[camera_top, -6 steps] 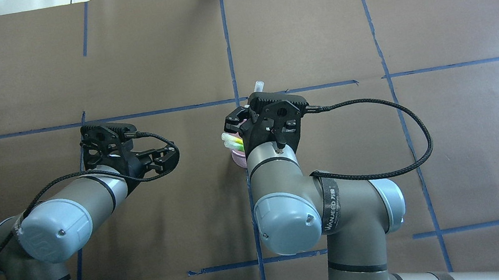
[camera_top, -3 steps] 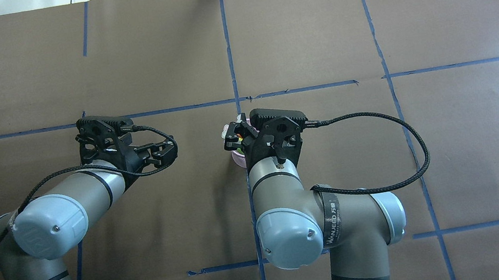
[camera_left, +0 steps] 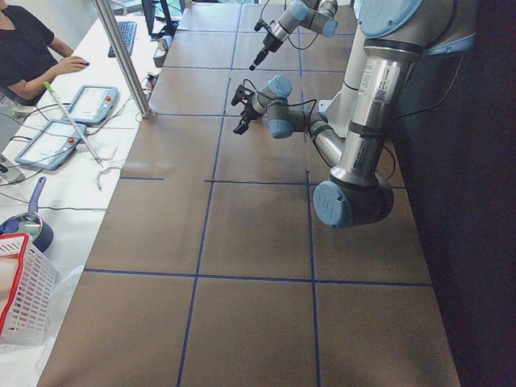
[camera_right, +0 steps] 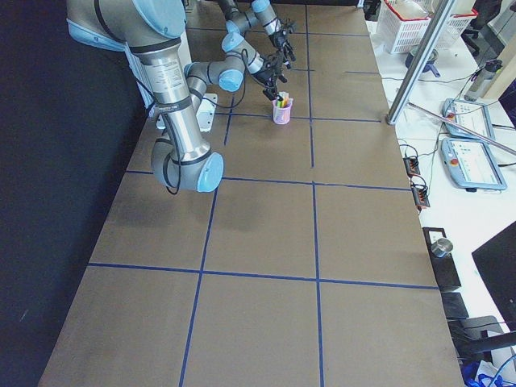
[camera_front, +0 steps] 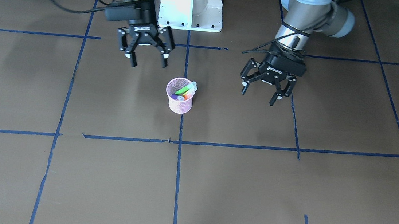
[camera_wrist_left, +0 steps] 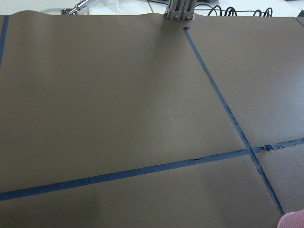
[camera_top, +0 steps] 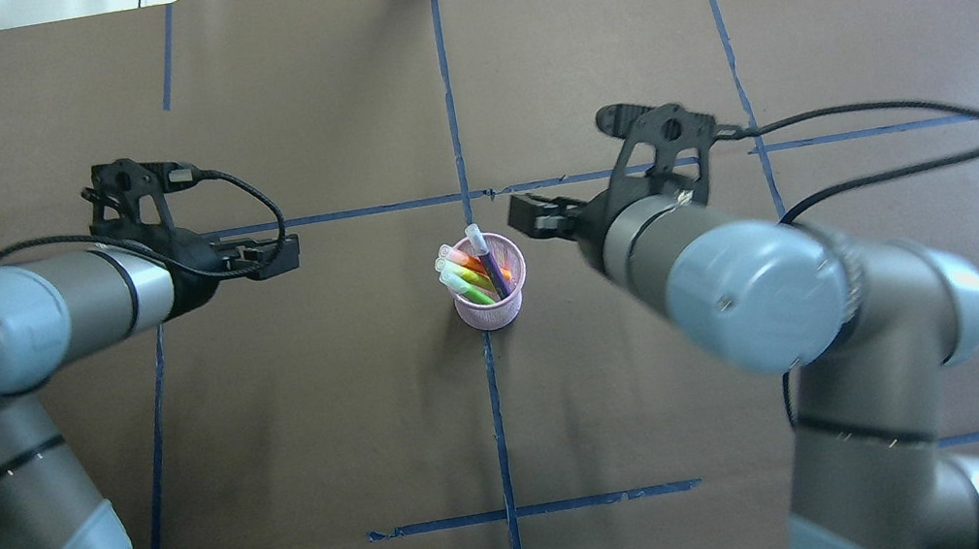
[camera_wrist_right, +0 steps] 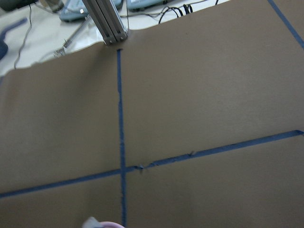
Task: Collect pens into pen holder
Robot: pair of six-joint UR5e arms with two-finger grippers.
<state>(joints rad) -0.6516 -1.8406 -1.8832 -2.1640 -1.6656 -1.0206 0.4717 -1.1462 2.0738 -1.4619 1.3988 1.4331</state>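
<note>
— What has changed since a second ago?
— The right arm (camera_top: 748, 292) was bent over the pen holder (camera_top: 495, 311), hiding most of it. It has swung out to the right, and the left arm (camera_top: 62, 303) has drawn off further left. The holder now stands uncovered between them, well apart from both.
— And the jaws?
— The front view shows it best: the right jaws and the left jaws are both spread wide, fingers pointing down, nothing in either.
— Where exactly is the holder?
— Upright on the bench (camera_top: 608, 30), on the centre strip of blue tape (camera_top: 447, 95), just on the robot's side of where it crosses another strip. The pens (camera_top: 472, 275) stand in it leaning left, pale caps up: purple, orange and two greens.
— The surface?
— Brown paper marked into a grid by that tape.
— What do the end views add?
— The room. From the left end: a person in black (camera_left: 24, 48) at a white side table, a metal post (camera_left: 121, 56) and a white basket with a red rim (camera_left: 20, 290). I cannot pick out the holder there. From the right end it shows small and pink, with handheld control panels (camera_right: 476, 165) on the side table.
— The wrist cameras?
— Mostly paper and tape; each catches only a pink sliver at its bottom edge.
</note>
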